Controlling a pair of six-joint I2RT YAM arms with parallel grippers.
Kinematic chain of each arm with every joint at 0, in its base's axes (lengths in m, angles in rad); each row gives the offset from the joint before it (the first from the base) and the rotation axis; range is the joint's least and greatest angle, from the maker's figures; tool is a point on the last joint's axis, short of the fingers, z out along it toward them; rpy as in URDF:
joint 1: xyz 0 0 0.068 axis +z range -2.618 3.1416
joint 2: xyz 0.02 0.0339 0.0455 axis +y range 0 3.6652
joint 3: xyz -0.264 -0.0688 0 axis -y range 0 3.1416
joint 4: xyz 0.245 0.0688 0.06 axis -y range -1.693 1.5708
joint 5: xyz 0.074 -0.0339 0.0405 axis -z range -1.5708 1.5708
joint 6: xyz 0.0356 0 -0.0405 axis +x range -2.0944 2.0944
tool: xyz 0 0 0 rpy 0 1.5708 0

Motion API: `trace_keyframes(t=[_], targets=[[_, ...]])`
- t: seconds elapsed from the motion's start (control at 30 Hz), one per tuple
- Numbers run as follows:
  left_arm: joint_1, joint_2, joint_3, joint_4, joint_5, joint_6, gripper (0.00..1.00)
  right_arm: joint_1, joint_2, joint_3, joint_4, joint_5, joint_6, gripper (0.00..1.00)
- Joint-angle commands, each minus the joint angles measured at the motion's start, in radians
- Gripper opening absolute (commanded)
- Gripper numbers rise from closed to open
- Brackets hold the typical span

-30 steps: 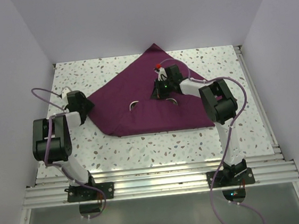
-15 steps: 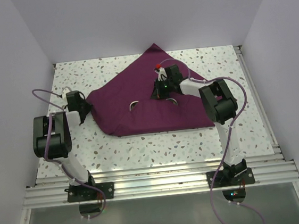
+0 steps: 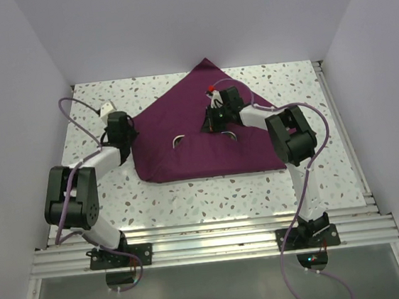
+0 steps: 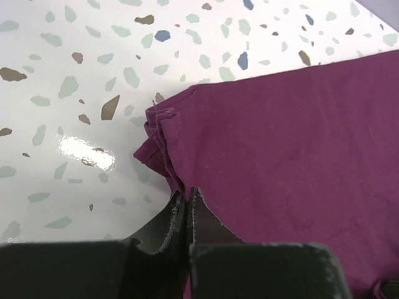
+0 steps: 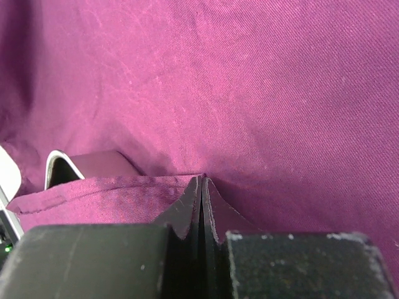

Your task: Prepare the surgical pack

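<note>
Overhead view: the plum-purple cloth (image 3: 200, 156) lies on the speckled desk (image 3: 190, 193) at mid-frame. It is spread in a roughly triangular outline, with one corner pointing to the upper centre and a straight folded edge along its lower side.

Left gripper (image 3: 127, 136): positioned at the cloth's left corner, in the left half of the frame. In the left wrist view the left gripper (image 4: 187, 198) has its fingers together, clamped on the cloth (image 4: 299, 137) edge at lower centre. Just above the grip, the corner shows several stacked layers bunched and held up off the desk (image 4: 62, 62).

Right gripper (image 3: 215, 121): positioned over the cloth's upper middle, right of centre. In the right wrist view the right gripper (image 5: 201, 187) has its fingers pressed together on a raised fold of the cloth (image 5: 249, 75). That fold runs from the fingertips towards the lower left of the frame.

Steel tray (image 5: 57, 163): a curved shiny rim shows at the left of the right wrist view, above the pinched fold, and the rest is covered by cloth. Overhead, two small curved steel glints (image 3: 178, 139) show on the cloth near its middle, one on each side below the right gripper. Whether both belong to the tray cannot be told.
</note>
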Motion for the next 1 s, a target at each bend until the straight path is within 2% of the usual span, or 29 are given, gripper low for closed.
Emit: trace_keyframes(t=[0.0,0.17,0.27,0.47,0.97], targets=[[-0.022,-0.033,0.052,-0.038,-0.102,0.045,0.00,0.016,-0.030,-0.015,-0.002,-0.038,0.016,0.00],[-0.074,-0.056,0.058,-0.018,-0.119,0.072,0.00,0.016,-0.032,-0.013,-0.002,-0.035,0.022,0.00],[-0.163,-0.067,0.104,-0.039,-0.214,0.100,0.00,0.016,-0.024,-0.007,-0.008,-0.035,0.029,0.00],[-0.318,-0.067,0.183,-0.079,-0.308,0.129,0.00,0.016,-0.030,-0.025,-0.011,-0.033,0.026,0.00],[-0.554,0.017,0.394,-0.122,-0.395,0.135,0.00,0.016,-0.003,-0.018,-0.019,-0.033,0.042,0.00]])
